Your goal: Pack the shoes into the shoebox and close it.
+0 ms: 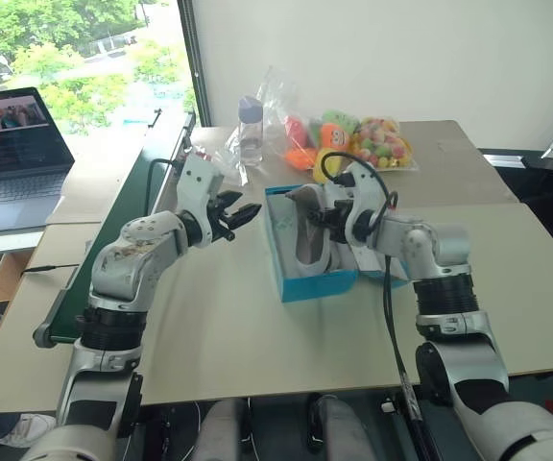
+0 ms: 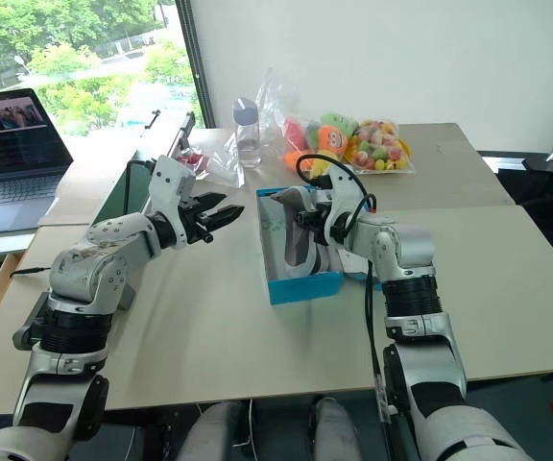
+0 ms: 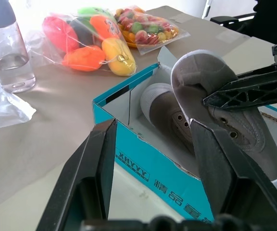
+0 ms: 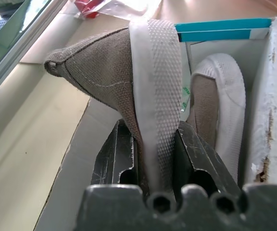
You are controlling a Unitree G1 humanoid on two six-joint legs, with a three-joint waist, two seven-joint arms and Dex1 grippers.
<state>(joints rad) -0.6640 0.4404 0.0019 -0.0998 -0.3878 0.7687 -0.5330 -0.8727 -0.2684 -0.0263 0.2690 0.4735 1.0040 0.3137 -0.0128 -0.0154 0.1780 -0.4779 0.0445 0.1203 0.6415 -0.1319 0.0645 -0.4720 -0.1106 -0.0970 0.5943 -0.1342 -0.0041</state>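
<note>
Left eye view: a laptop [image 1: 12, 144] sits off the table's left edge. The left gripper [image 1: 235, 216] hangs with fingers apart and empty, just left of the shoebox [image 1: 307, 284] at mid-table. The right gripper [image 1: 313, 213] is clamped on the side of one shoe [image 1: 307, 235] tilted into the box. Toward the far edge stand a water bottle [image 1: 250, 130] and bags of plush toys [image 1: 353, 142]. Right wrist view adds the second shoe [image 4: 215, 110] lying inside, beside the held one.
</note>
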